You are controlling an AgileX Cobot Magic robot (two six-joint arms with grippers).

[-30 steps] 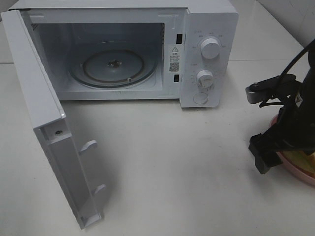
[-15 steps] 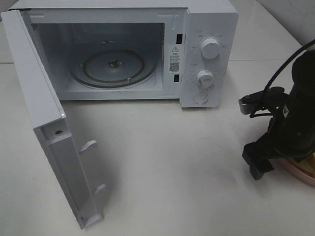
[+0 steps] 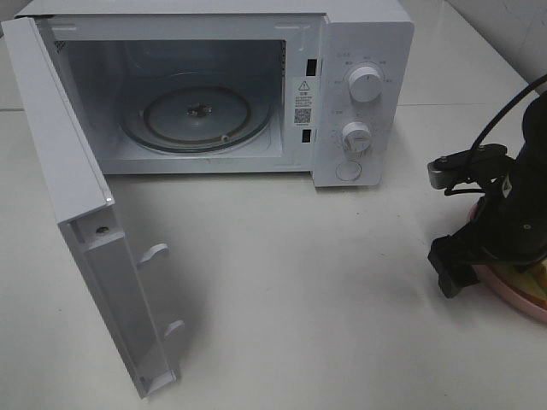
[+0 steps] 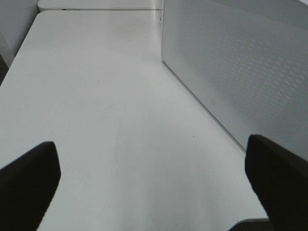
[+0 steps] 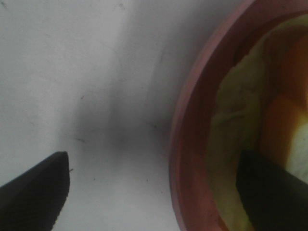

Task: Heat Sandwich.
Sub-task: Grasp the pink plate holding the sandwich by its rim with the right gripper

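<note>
Judging by how things lie, you are early in the job. The microwave stands with its door swung wide, and the turntable inside is bare, so the opening step is done and the loading is not.

The sandwich sits on the plate at the right edge of the table, well apart from the microwave. Your right gripper hangs low at the plate's near rim with its jaws spread wide and nothing between them. One finger is over bare table just outside the rim; the other is over the plate, above the sandwich. That looks like a straddle of the rim, ready for a grasp, though whether either finger touches anything you cannot tell from these views.

Your left gripper is also fully spread and empty, over bare table beside a perforated white panel.

What is left, as I read it: grip the plate, carry it onto the turntable, let go, close the door and set the dials.
</note>
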